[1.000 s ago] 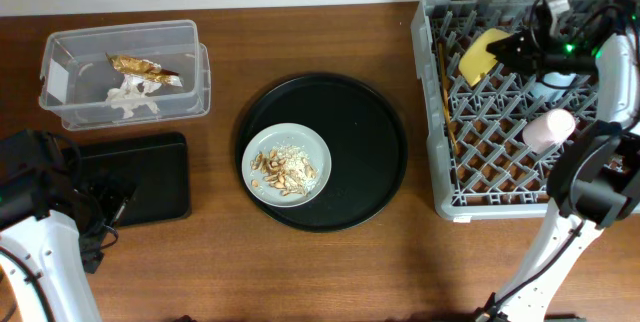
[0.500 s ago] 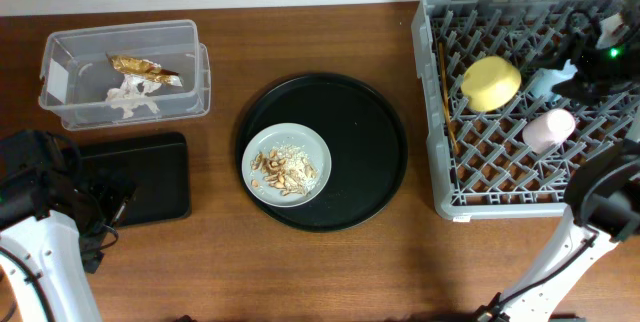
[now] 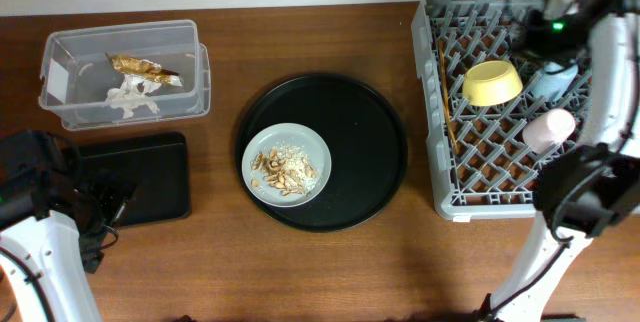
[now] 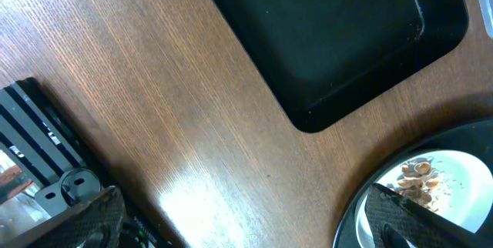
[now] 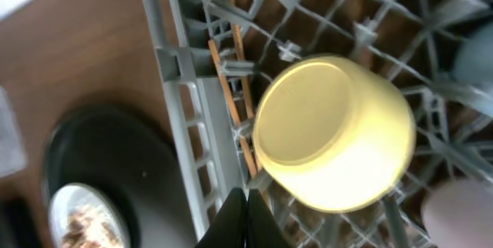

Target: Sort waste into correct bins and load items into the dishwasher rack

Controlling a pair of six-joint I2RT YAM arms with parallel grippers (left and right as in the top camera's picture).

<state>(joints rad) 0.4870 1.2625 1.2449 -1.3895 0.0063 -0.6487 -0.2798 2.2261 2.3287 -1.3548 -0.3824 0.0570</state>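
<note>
The grey dishwasher rack [image 3: 440, 162] holds the yellow bowl [image 3: 492, 82], the pink cup [image 3: 550, 129], the light-blue cup [image 3: 553, 84] and the chopsticks [image 3: 445, 102]. My right gripper [image 3: 530, 42] hovers over the rack's back. It is shut and empty in the right wrist view [image 5: 246, 217], just off the bowl [image 5: 331, 132] and chopsticks [image 5: 231, 86]. The grey plate [image 3: 287, 163] holds beige food scraps [image 3: 285, 169]. The clear tub [image 3: 60, 82] holds the gold wrapper [image 3: 145, 69] and white tissue [image 3: 130, 100]. My left gripper [image 4: 239, 221] is open beside the shallow black tray [image 3: 140, 177].
The plate sits on a large round black tray [image 3: 370, 152] at the table's middle. In the left wrist view the shallow tray's corner [image 4: 339, 40] and the plate [image 4: 427, 182] show over brown wood. The rack's left wall [image 5: 181, 125] shows in the right wrist view.
My right gripper let go of the yellow bowl, which now rests in the rack. The arm swung right and then back over the rack's far side. The left arm has not moved.
</note>
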